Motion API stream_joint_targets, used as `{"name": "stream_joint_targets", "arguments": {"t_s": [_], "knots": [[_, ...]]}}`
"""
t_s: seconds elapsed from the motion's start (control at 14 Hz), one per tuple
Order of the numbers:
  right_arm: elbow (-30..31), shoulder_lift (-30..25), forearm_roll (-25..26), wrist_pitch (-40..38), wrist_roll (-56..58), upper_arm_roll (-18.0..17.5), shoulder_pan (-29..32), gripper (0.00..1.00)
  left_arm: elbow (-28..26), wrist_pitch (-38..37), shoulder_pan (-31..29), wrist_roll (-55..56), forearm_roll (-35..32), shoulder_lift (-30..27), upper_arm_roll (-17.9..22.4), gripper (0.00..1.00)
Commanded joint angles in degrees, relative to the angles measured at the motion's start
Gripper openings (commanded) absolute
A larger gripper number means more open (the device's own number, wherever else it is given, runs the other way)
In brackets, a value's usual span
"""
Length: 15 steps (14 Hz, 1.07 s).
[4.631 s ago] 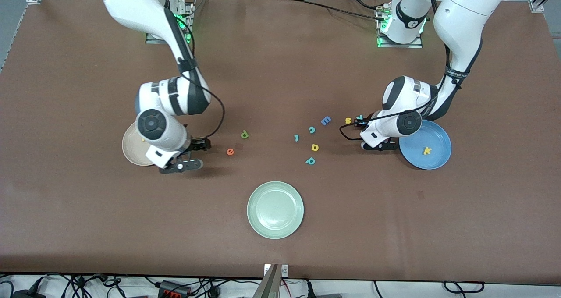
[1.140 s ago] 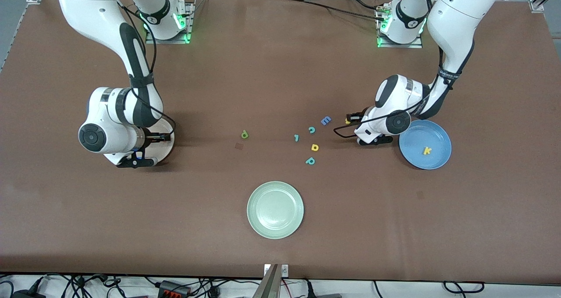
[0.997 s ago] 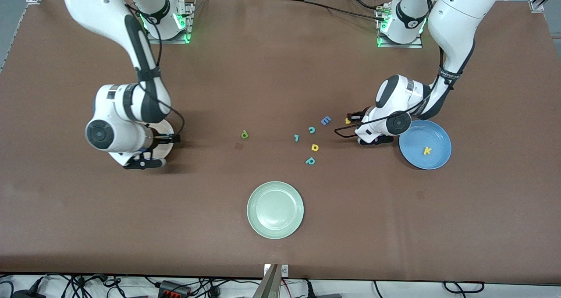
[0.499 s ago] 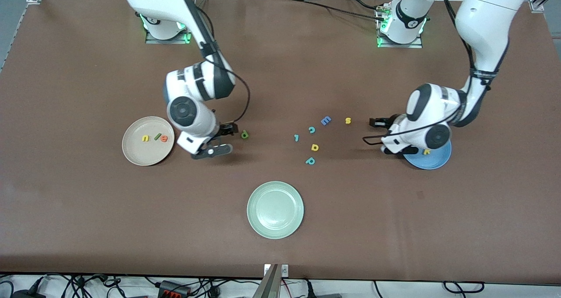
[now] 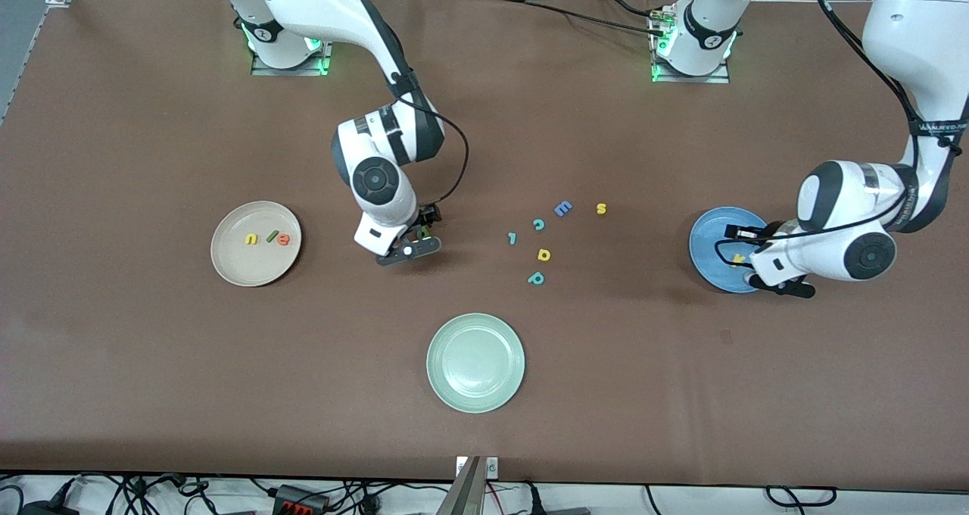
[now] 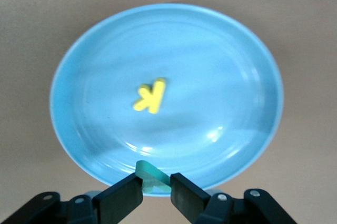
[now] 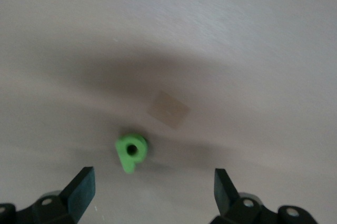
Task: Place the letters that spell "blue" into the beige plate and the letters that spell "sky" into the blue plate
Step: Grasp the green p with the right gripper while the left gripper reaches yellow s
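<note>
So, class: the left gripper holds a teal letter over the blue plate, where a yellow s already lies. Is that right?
Not quite. The left gripper does hold a teal letter over the blue plate, but the left wrist view shows that the letter lying there is a yellow k, not an s.

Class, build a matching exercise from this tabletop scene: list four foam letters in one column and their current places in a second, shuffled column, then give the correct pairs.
Letters:
1. yellow k
2. orange e
3. green d
4. teal y

Places:
A. in the beige plate
B. held in the left gripper over the blue plate's rim
C. lying in the blue plate
D. on the table between the open fingers of the right gripper

Pairs: 1-C, 2-A, 3-D, 4-B
</note>
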State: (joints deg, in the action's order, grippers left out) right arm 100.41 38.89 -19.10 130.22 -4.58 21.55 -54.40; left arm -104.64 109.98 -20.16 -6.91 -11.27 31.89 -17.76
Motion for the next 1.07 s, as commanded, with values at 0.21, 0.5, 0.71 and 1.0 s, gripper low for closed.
{"name": "stream_joint_targets", "arguments": {"t_s": [0.21,0.5,0.71,1.0], "knots": [[-0.57,1.98,-1.11,2.15,0.18,0.60,-1.84,0.86,2.25,-2.57,-0.67,-1.18,-0.60,2.74,-1.84,1.00],[-0.57,2.24,-1.20,2.06,0.27,0.60,-1.93,0.72,1.90,-6.79,-0.58,9.84,5.89,2.04,-7.80,1.00],[-0.57,2.42,-1.20,2.15,0.27,0.60,-1.93,0.66,1.72,-6.71,0.21,27.43,5.91,2.39,-15.18,1.00],[-1.01,3.21,-1.29,2.41,0.36,0.51,-1.93,0.56,-0.29,-2.76,10.72,38.85,4.86,2.48,-15.64,1.00]]}}
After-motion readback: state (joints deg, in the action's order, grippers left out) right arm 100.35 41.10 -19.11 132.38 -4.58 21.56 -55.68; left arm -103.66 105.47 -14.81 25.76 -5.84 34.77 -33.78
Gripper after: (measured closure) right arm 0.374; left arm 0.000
